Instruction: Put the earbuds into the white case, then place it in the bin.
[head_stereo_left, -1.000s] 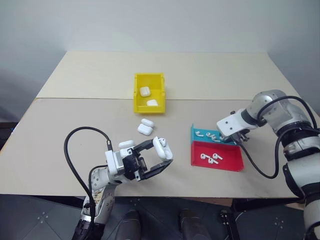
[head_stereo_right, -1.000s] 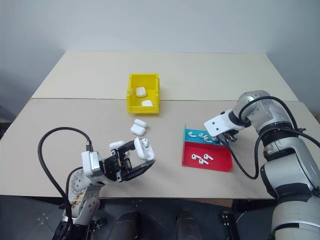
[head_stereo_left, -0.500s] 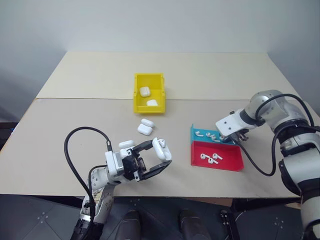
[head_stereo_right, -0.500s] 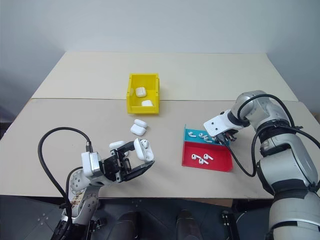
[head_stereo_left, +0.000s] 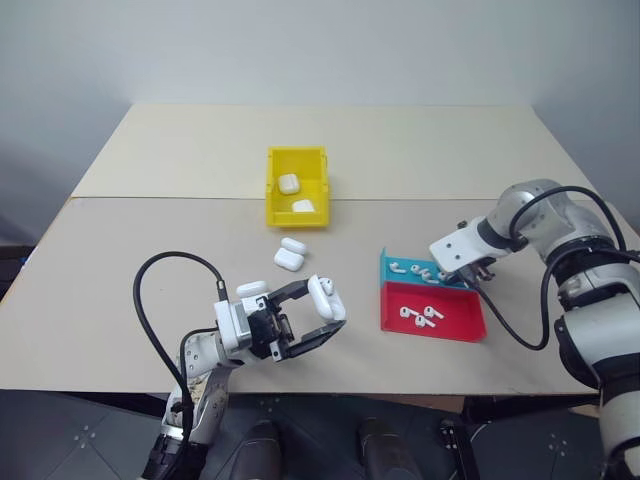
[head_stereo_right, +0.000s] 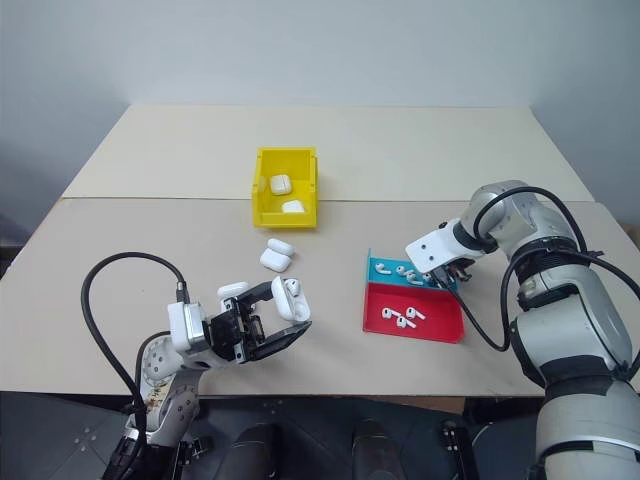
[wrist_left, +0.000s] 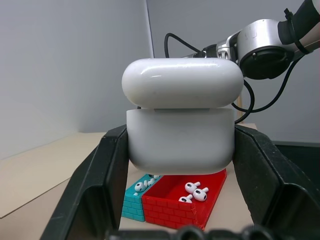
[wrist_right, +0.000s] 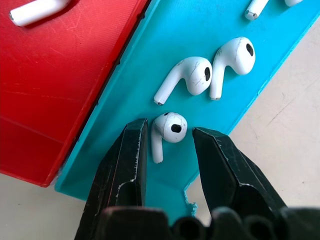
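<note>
Near the table's front edge, the left gripper (head_stereo_left: 312, 315) clamps the white case (wrist_left: 181, 116), its lid apparently ajar. Beyond it sit two spare cases (head_stereo_left: 291, 252) and the yellow bin (head_stereo_left: 298, 187), with two more inside. At right, the right gripper (wrist_right: 168, 137), jaws narrowly parted, straddles one earbud (wrist_right: 167, 131) in the tray's blue half (wrist_right: 210, 130).
</note>
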